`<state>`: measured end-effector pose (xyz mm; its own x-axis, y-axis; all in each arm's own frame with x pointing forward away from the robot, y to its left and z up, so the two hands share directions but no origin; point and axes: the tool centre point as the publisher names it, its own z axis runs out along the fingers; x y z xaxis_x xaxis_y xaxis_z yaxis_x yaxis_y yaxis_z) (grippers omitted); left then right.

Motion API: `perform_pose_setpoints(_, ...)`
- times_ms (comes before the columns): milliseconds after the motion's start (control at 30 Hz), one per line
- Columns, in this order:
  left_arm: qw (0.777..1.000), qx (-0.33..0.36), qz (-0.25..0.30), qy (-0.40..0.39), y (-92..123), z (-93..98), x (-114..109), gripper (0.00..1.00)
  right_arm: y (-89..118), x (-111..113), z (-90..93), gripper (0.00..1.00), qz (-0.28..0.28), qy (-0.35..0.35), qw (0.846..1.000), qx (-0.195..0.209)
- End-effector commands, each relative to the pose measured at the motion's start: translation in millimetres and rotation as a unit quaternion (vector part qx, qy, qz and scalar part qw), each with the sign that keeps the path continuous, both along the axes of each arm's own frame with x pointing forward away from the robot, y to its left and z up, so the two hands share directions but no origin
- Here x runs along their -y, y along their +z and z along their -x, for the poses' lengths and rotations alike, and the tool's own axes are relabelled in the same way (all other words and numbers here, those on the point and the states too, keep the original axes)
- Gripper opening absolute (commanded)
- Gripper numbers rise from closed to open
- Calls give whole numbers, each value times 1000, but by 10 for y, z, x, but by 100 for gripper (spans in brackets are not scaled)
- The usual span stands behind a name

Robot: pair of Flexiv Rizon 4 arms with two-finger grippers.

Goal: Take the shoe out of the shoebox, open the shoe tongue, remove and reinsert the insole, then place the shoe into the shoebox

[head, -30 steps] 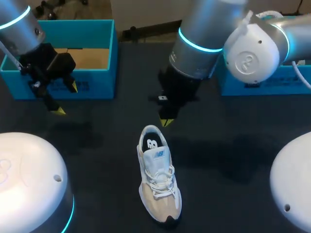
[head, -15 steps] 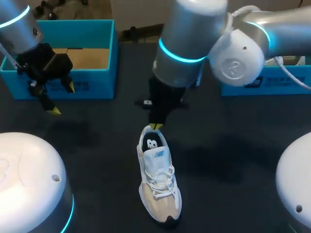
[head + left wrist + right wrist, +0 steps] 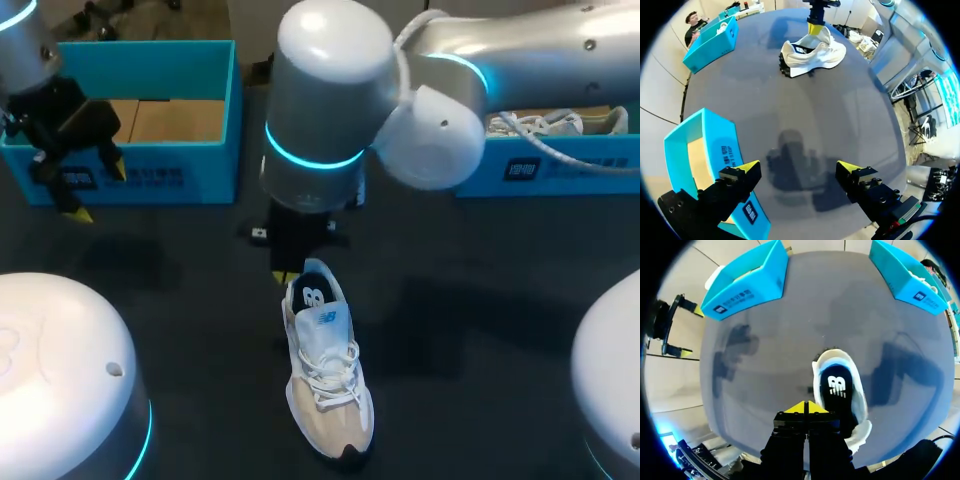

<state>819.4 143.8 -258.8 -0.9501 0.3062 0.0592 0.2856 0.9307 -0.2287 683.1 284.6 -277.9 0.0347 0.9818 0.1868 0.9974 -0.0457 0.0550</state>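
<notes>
1. Shoe [image 3: 325,365] lies mid-counter [image 3: 200,300], long axis running from heel at the far end to toe at the near end.
2. Right pincer [image 3: 805,407] is clenched on nothing, tips just beside the heel rim.
3. Left pincer [image 3: 798,167] is released, well apart from the shoe by the shoebox [image 3: 150,175]; the right arm is nearer.

The main furniture in sight is a dark grey matte tabletop [image 3: 180,300], flat, plain and unpatterned, which spreads across nearly the whole head view. Light falls on it from above, soft and even. It lays blurred, darker shadows [image 3: 450,320] on the surface: one broad patch on the right side of the head view, and a smaller soft-edged patch in the left wrist view.
</notes>
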Motion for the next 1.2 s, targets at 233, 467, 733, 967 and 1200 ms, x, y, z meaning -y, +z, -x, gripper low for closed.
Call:
perform_pose_setpoints(233,1000,-2,-3,-1,9,-20,11,100,-72,-19,-13,0,-2,1,1000,0)
perform_pose_setpoints(467,1000,-2,-3,-1,9,-20,11,100,-255,-20,31,0,14,6,1000,11)
perform_pose_setpoints(733,1000,-2,-3,-1,9,-20,11,100,-510,-38,39,0,43,23,999,25)
perform_pose_setpoints(967,1000,-2,-3,-1,9,-20,11,100,-622,46,-21,0,22,37,999,14)
perform_pose_setpoints(1200,1000,-2,-3,-1,9,-20,11,100,-622,46,-21,0,22,37,999,14)
